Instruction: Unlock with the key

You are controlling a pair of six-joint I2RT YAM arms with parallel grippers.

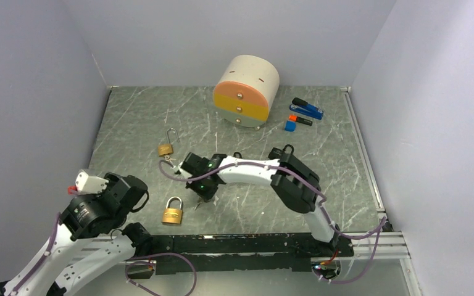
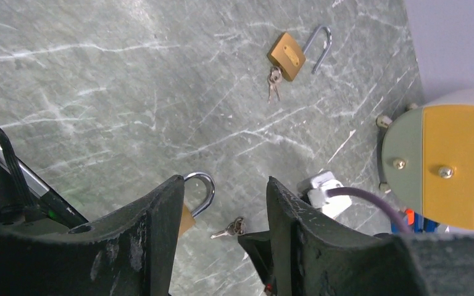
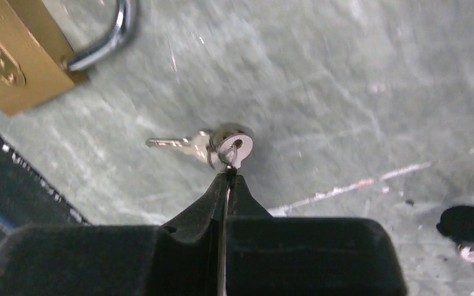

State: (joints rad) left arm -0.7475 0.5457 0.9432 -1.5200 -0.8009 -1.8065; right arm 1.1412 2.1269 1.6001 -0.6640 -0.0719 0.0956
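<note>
One key [image 3: 185,147] lies flat, blade toward padlock [image 3: 12,61].

Right arm [image 1: 253,169] stretched leftward across the desk [image 1: 345,185], right jaws pointing down at its surface; their gap cannot be made out from above. Closed brass padlock [image 1: 173,211] just left of the right jaws, not touching. Open padlock [image 1: 166,148], shackle swung up, beyond them. Round drawer unit [image 1: 245,91] and blue stapler [image 1: 307,109] far beyond, rightward. Left arm [image 1: 99,203] well to their left.
</note>
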